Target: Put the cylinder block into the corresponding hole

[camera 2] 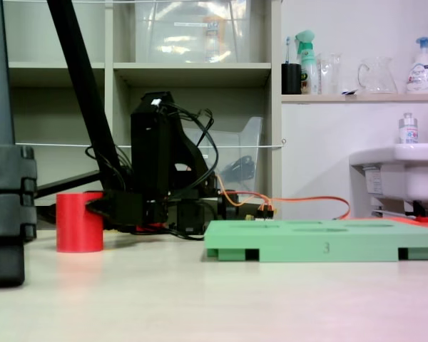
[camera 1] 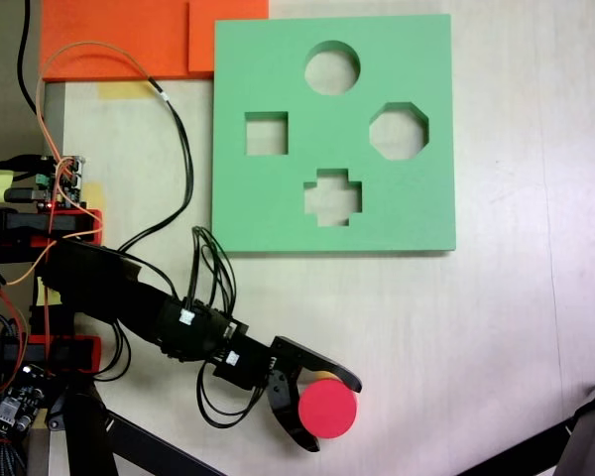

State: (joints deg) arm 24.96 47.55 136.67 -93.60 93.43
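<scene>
Claw, black plastic, two-fingered (camera 1: 335, 415): spread moderately wide around the short red foam cylinder block (camera 1: 327, 408), one finger arching over the top-right of the block in the fixed view from above, the other curving under its lower-left side. Both fingers sit at or very near the block's flank; whether they press it yet cannot be told. The block stands upright on the table in the low side-on fixed view (camera 2: 79, 221), so it is not lifted.

Items, largest to smallest:

1. Pale tabletop (camera 1: 516, 337): bears everything listed.
2. Square green foam board (camera 1: 278, 198): lies flat, well apart from the block, straight up from it in the view from above. Four cut-outs: round, octagonal, square, cross-shaped.
3. Black arm with looped cables (camera 1: 169, 317): reaches in from the left edge of that view, low over the table.
4. Orange foam sheet (camera 1: 129, 40): tucked at the board's top-left corner.
5. Red cylinder block: near the bottom edge, between the fingers.
6. Circular cut-out (camera 1: 332, 67): the target, at the far top of the board, beyond the cross-shaped one.

Handling note (judgement): the step in hand looks like the grasp. Close evenly on opposite sides of the flank and low enough that the soft foam does not tip or squirt out. Lift clear of the board's edge before travelling, pass over the nearer cut-outs, and centre over the round one, not the neighbouring octagon, keeping the block upright for the drop.
</scene>
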